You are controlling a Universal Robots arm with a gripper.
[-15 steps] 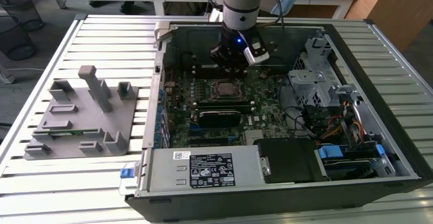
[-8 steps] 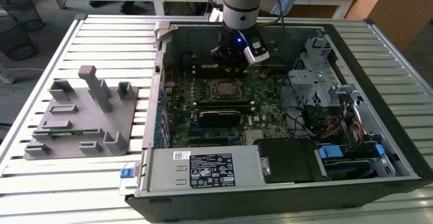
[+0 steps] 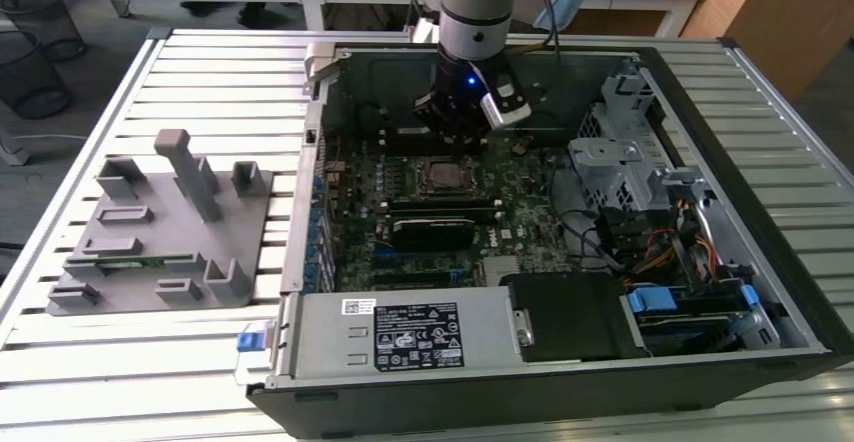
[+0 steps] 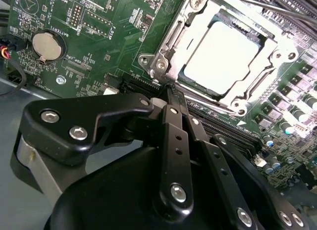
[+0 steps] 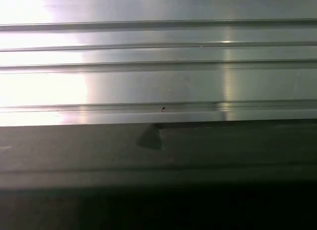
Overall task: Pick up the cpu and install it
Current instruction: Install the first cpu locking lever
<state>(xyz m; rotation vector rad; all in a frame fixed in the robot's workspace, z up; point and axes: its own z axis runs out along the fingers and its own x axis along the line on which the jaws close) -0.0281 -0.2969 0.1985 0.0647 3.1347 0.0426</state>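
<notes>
Grey fixture tray [image 3: 154, 232] with upright blocks, lay on slatted table [image 3: 214, 62] at the exterior view's left, well apart from gripper. Open computer case [image 3: 747, 212] stood to its right, motherboard [image 3: 400, 177] inside. Cpu [image 4: 221, 57] sat flat in socket [image 4: 218, 51] on motherboard, silver lid up, metal frame around it. Gripper [image 4: 170, 87] hung just beside socket, fingers [image 4: 173, 98] pressed together, holding nothing. Drive cage [image 3: 627, 152] and cabling at far right.
</notes>
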